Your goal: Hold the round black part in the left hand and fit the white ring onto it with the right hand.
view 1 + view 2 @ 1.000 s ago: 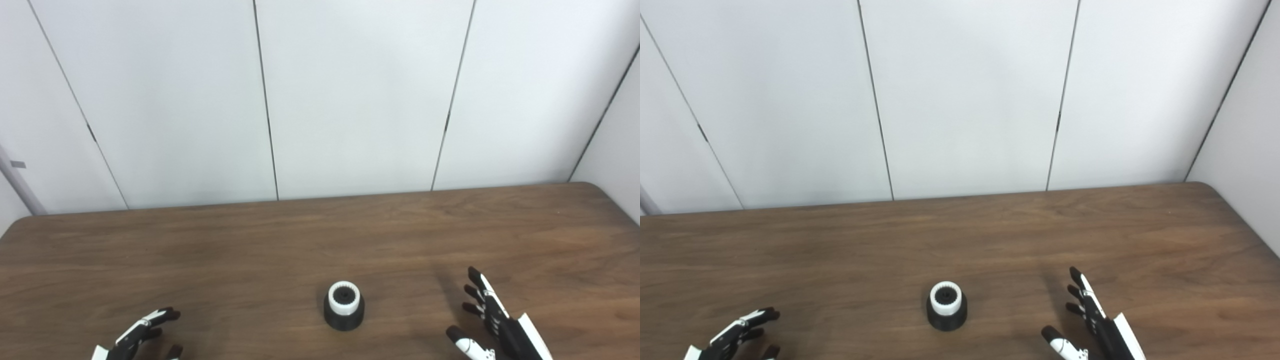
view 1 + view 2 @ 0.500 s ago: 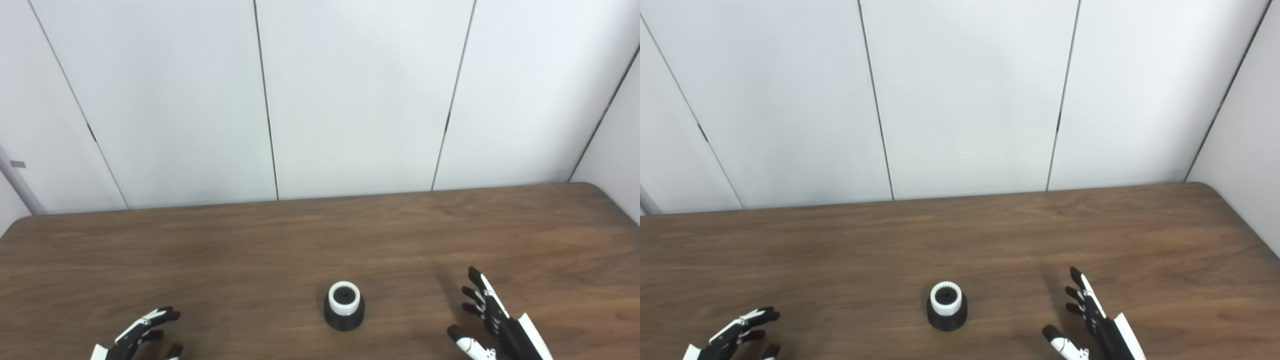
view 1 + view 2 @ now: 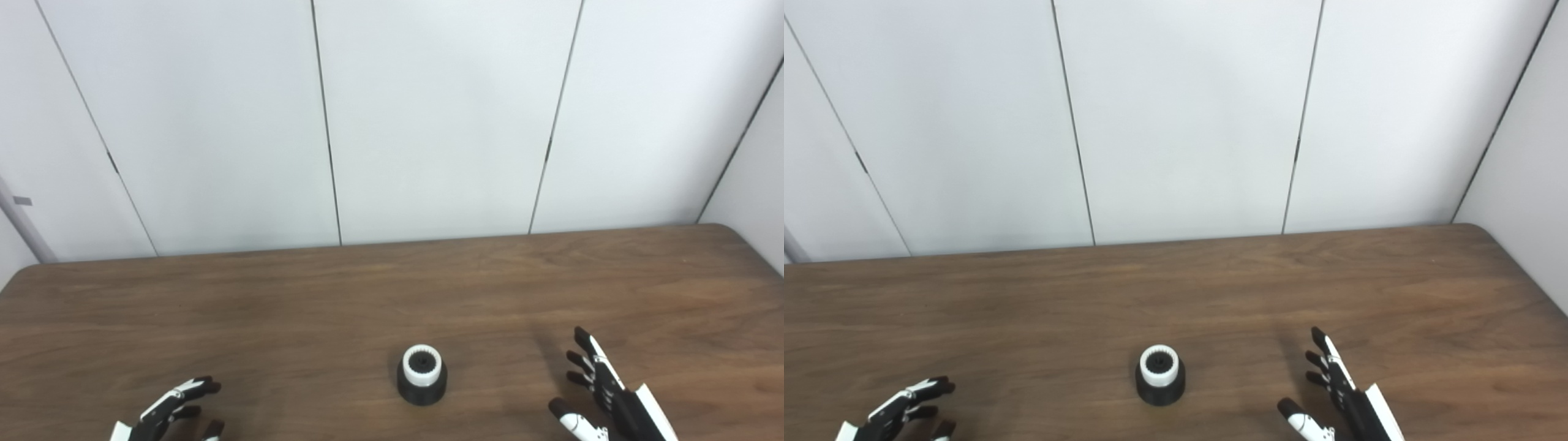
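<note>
Both your hands are spread and empty: left hand [image 3: 168, 411], right hand [image 3: 603, 395]. The white ring [image 3: 422, 366] already sits on the round black part [image 3: 422, 390] mid-surface [image 3: 245, 318]; you need only confirm the seating.

Two head cameras, side by side, are looking steeply down at the same table [image 3: 245, 294], facing the wall [image 3: 1182, 122].
</note>
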Robot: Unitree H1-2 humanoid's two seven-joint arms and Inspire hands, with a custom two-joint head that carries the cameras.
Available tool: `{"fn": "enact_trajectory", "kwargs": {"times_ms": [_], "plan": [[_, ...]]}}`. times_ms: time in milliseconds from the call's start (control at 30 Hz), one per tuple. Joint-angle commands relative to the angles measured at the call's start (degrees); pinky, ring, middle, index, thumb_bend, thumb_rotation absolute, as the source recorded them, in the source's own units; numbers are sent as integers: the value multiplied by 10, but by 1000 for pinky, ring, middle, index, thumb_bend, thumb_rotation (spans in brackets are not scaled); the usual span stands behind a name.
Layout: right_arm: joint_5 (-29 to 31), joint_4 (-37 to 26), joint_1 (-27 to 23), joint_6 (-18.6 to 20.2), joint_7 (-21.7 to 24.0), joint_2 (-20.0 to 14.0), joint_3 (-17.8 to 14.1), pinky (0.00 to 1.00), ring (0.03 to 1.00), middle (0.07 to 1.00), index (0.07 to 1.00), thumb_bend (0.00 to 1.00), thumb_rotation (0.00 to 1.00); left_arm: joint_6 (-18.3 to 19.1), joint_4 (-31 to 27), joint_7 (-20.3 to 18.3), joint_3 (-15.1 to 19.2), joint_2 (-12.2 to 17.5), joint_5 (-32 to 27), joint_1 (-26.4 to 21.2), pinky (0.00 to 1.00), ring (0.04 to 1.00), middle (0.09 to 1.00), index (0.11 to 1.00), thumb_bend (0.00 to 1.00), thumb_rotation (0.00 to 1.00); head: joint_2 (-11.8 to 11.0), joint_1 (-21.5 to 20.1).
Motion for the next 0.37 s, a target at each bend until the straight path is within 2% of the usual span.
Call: {"fn": "enact_trajectory", "kwargs": {"times_ms": [0, 333], "plan": [[-1, -11, 2, 0, 7, -7, 3, 833, 931, 996, 1000, 385, 548, -14, -2, 5, -5, 6, 6, 1, 705, 803, 818, 708, 364, 102, 1, -1], [-2, -11, 0, 4, 6, -6, 3, 824, 917, 984, 1000, 396, 561, -13, -2, 8, -8, 11, 10, 0, 705, 802, 816, 707, 384, 90, 2, 0]]}}
